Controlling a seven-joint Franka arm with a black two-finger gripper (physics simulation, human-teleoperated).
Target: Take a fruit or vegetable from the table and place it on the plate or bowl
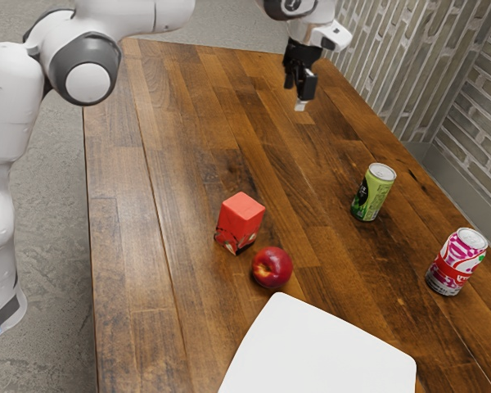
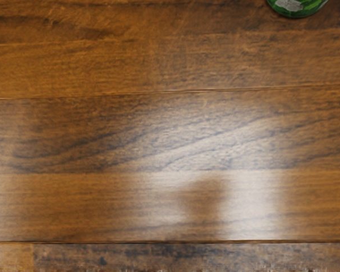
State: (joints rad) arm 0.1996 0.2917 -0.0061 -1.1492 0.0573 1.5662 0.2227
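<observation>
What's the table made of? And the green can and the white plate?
Table: looks like wood, dark planks with visible grain and a soft sheen.
Green can: probably metal, with a shiny silver top.
Plate: smooth plain white, maybe ceramic or plastic; the look leaves it open.

Brown wooden tabletop (image 2: 102, 130) with long plank seams, a cut-off sliver of a green can (image 2: 296, 5), pale glare on boards well apart from the can, a soft dark shadow (image 2: 204, 198) within that glare
</observation>
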